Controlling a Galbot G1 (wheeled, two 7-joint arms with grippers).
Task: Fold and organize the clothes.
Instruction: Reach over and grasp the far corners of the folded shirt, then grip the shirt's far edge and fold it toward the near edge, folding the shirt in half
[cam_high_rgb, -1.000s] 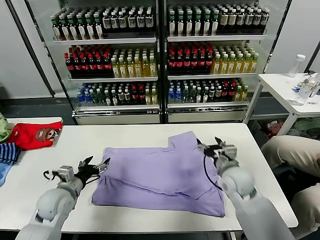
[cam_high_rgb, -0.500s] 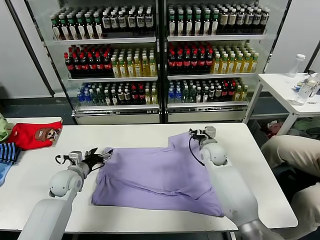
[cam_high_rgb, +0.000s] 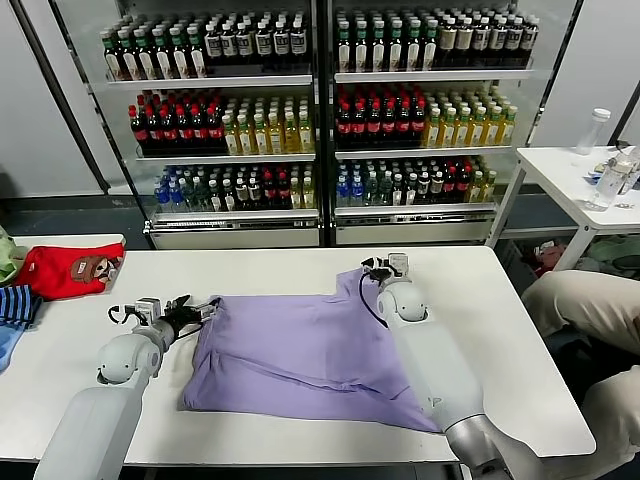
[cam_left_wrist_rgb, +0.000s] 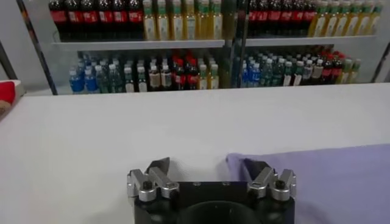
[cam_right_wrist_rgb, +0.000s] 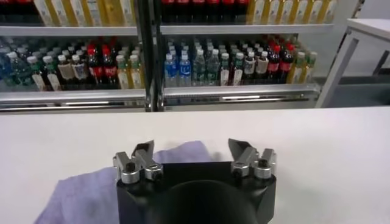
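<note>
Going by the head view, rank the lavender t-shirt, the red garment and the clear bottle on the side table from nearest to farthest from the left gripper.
1. Lavender t-shirt: right at the left gripper, its far-left corner by the jaws.
2. Red garment: at the table's far left edge.
3. Clear bottle: on the side table, far right, well past the right gripper.

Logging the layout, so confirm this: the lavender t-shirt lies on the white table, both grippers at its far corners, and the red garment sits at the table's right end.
One error: the red garment lies at the left end, as the head view shows. The lavender t-shirt, white table, left gripper and right gripper are as stated.
</note>
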